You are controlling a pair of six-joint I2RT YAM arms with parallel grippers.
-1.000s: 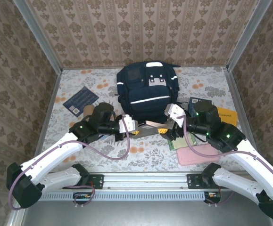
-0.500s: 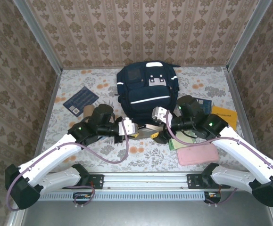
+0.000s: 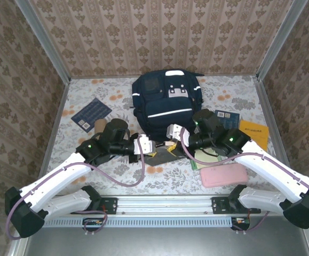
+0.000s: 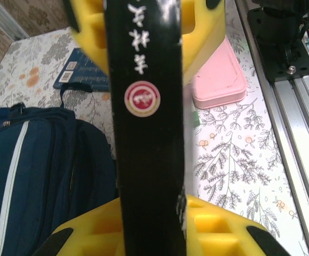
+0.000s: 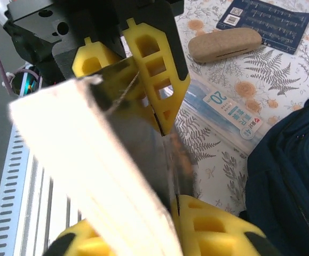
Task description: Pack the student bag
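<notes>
The student bag (image 3: 166,104), a navy backpack with a white stripe, lies at the back centre of the table; it also appears in the left wrist view (image 4: 31,176) and the right wrist view (image 5: 287,176). Just in front of it a black-covered book (image 3: 162,153) hangs between both arms. My left gripper (image 3: 153,145) is shut on its black spine (image 4: 149,106), with yellow fingers (image 4: 202,37) above and below. My right gripper (image 3: 168,140) meets it from the right, shut on the book's glossy cover (image 5: 143,138) beside the white page edge.
A dark blue booklet (image 3: 91,113) and a brown case (image 3: 100,126) lie at the left. A pink case (image 3: 222,175), a green pad (image 3: 205,157), a blue book (image 3: 229,116) and an orange envelope (image 3: 254,130) lie at the right. A clear packet (image 5: 223,112) lies under my left arm.
My right arm has swung left to the book, and its jaws have gone from wide open to shut on it. The left gripper has kept its hold in place.
</notes>
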